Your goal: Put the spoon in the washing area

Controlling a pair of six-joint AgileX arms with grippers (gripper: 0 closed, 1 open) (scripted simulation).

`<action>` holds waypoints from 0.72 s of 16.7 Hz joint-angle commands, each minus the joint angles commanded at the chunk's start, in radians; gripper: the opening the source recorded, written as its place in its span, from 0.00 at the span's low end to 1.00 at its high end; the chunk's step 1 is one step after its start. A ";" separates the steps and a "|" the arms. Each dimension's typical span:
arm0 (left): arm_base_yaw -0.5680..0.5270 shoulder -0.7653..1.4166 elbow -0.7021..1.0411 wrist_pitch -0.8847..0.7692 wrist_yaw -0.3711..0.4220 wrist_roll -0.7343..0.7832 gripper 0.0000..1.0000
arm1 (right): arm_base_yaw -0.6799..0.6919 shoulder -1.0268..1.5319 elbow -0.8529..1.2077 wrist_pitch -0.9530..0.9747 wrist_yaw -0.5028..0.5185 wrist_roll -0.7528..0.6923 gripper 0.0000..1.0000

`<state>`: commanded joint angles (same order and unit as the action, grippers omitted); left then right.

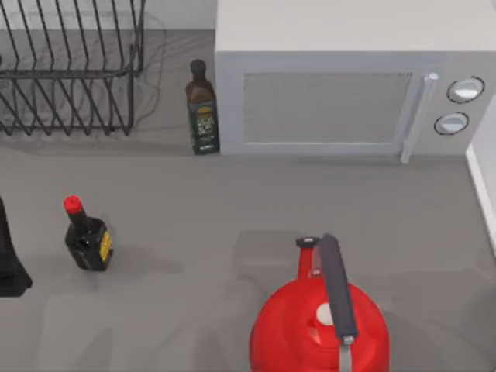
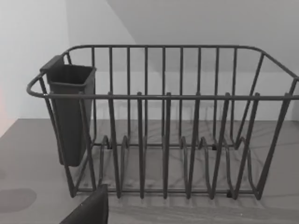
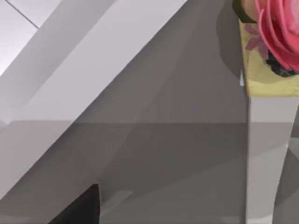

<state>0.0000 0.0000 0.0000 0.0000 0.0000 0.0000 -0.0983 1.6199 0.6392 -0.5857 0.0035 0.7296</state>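
Grey counter (image 1: pixel 232 201) carries a wire dish rack (image 1: pixel 70 70) and red kettle (image 1: pixel 318 325), but I cannot find the spoon or tell either claw's state, so reaching blind risks toppling the sauce bottle (image 1: pixel 87 236).

This is a kitchen, in a rendered simulation. On the grey surface (image 1: pixel 232 201) a microwave (image 1: pixel 341 97) stands at the back, with a wire dish rack (image 1: pixel 70 70) near it, which carries a dark cutlery cup (image 2: pixel 70 112). A green bottle (image 1: pixel 203 108), a dark sauce bottle (image 1: pixel 87 236) and a red kettle (image 1: pixel 322 322) stand there too.
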 joint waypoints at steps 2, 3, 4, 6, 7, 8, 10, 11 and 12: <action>0.000 0.000 0.000 0.000 0.000 0.000 1.00 | 0.000 0.002 -0.002 0.004 0.000 0.000 1.00; 0.000 0.000 0.000 0.000 0.000 0.000 1.00 | 0.000 0.002 -0.002 0.004 0.000 0.000 1.00; 0.000 0.000 0.000 0.000 0.000 0.000 1.00 | 0.000 0.002 -0.002 0.004 0.000 0.000 1.00; 0.000 0.000 0.000 0.000 0.000 0.000 1.00 | 0.000 0.002 -0.002 0.004 0.000 0.000 0.85; 0.000 0.000 0.000 0.000 0.000 0.000 1.00 | 0.000 0.002 -0.002 0.004 0.000 0.000 0.77; 0.000 0.000 0.000 0.000 0.000 0.000 1.00 | 0.000 0.002 -0.002 0.004 0.000 0.000 0.70; 0.000 0.000 0.000 0.000 0.000 0.000 1.00 | 0.000 0.002 -0.002 0.004 0.000 0.000 0.55; 0.000 0.000 0.000 0.000 0.000 0.000 1.00 | 0.000 0.002 -0.002 0.004 0.000 0.000 0.47; 0.000 0.000 0.000 0.000 0.000 0.000 1.00 | 0.000 0.002 -0.002 0.004 0.000 0.000 0.40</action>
<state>0.0000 0.0000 0.0000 0.0000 0.0000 0.0000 -0.0984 1.6221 0.6368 -0.5817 0.0035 0.7298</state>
